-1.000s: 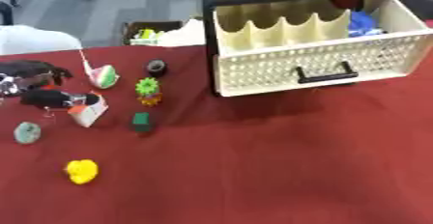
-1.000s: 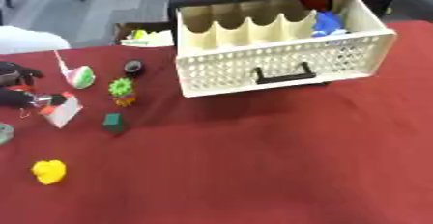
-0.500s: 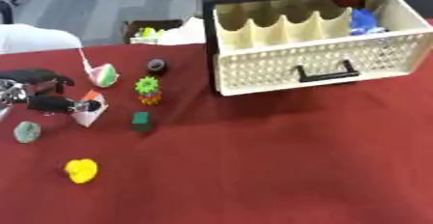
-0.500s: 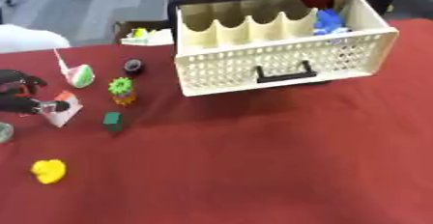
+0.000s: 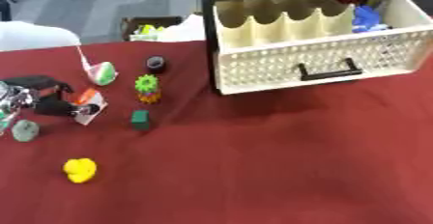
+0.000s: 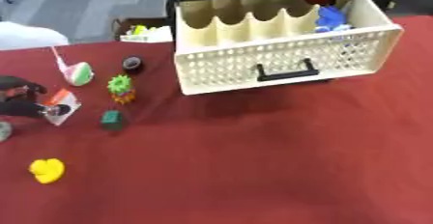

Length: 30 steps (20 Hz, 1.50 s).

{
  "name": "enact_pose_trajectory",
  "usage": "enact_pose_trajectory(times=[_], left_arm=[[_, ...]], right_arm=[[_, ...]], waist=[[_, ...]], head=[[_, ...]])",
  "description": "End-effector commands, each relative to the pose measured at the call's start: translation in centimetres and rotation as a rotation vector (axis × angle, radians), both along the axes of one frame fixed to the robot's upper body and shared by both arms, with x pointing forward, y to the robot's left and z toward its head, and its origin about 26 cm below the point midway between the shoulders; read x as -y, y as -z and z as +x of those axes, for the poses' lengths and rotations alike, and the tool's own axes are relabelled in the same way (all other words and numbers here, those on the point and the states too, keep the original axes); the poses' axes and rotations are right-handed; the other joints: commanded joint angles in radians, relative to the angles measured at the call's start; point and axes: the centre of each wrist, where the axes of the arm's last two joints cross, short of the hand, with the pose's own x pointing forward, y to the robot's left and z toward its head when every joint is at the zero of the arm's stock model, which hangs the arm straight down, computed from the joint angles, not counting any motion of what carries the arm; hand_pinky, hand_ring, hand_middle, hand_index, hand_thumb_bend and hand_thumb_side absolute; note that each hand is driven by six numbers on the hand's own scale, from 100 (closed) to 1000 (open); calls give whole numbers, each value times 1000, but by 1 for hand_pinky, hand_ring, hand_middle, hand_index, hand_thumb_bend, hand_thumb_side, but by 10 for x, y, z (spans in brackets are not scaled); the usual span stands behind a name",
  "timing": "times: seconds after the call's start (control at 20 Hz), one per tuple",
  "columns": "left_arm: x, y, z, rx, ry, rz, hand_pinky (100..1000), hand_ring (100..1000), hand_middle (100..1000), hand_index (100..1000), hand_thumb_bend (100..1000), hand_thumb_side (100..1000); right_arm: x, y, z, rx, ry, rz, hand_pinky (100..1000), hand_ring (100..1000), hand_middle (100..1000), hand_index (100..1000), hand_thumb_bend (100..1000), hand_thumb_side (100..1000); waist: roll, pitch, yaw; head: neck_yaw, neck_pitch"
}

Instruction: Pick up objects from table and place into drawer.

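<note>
Left robot hand [image 5: 40, 98] pinching white-and-orange card [image 5: 87, 105], well left of open drawer [image 5: 317, 49]; green block [image 5: 140, 120] just right of card on desk [image 5: 270, 170].

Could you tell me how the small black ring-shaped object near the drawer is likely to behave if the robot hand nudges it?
The black ring-shaped object looks round, so it may roll if tipped on edge; lying as it seems to, it would more likely slide on the red tablecloth. It looks small and probably light, so a nudge could send it toward the drawer.
</note>
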Motion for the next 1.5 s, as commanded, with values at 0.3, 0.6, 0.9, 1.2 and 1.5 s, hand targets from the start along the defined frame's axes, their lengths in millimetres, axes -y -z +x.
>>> enact_pose_trajectory(times=[0.3,0.6,0.9,1.2,1.5], left_arm=[[-13,-13,2,55,-26,15,802,834,770,939,470,983],[-11,-10,4,53,-16,-10,779,809,744,903,461,973],[-8,-9,5,62,-1,-50,730,770,694,866,441,946],[-5,-9,6,85,6,-73,690,742,658,843,401,892],[-4,-9,7,106,6,-70,638,694,608,811,295,747]], right_arm=[[1,-6,-1,18,8,-18,649,551,506,682,100,1000],[0,-5,-1,15,11,-16,650,551,505,680,100,1000],[0,-4,0,8,18,-11,651,549,504,678,100,1000],[-1,-3,0,1,22,-11,652,549,503,676,100,1000],[-1,-3,0,-2,25,-11,651,548,501,672,100,1000]], waist=[[-3,-11,-8],[-3,-6,-10],[-2,-3,-12],[-1,-1,-14],[0,0,-15]], head=[[12,-21],[14,-22],[16,-19],[17,-20],[18,-22]])
